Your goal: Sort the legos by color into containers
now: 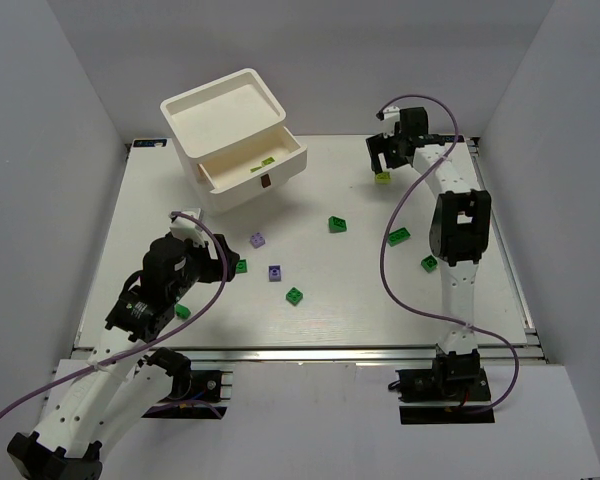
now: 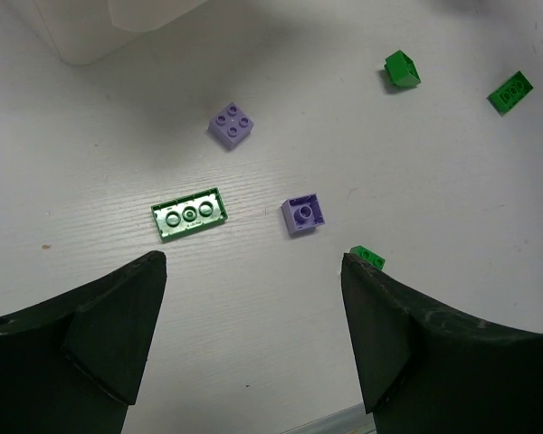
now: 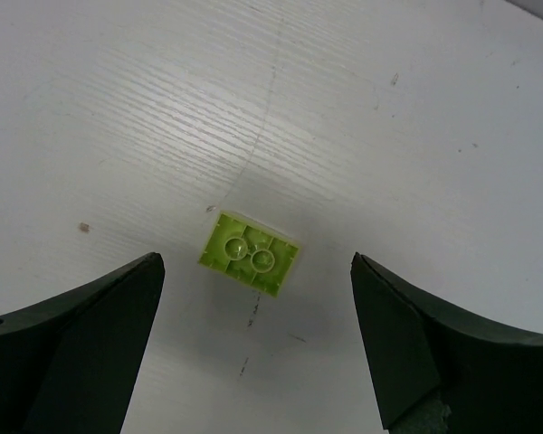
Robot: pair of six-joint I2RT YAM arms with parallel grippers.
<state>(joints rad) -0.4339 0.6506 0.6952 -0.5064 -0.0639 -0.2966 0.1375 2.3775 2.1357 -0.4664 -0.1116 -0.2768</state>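
Note:
The containers are one white drawer unit [image 1: 223, 110] at the back left; its drawer [image 1: 280, 165] is pulled out with a pale yellow-green lego [image 1: 268, 161] inside. My left gripper [image 1: 223, 262] [image 2: 253, 258] hangs open over the table with nothing between its fingers. Ahead of it lie an upside-down green lego [image 2: 190, 214] and two purple legos [image 2: 231, 125] [image 2: 302, 214]. My right gripper [image 1: 382, 160] [image 3: 256, 271] is open at the back right, above an upside-down yellow-green lego [image 3: 250, 253] [image 1: 382, 178] that lies on the table.
Green legos are scattered over the middle and right of the table [image 1: 337, 224] [image 1: 399, 236] [image 1: 429, 263] [image 1: 294, 295]. Another green lego [image 1: 182, 312] lies beside the left arm. White walls close in the left, right and back of the table.

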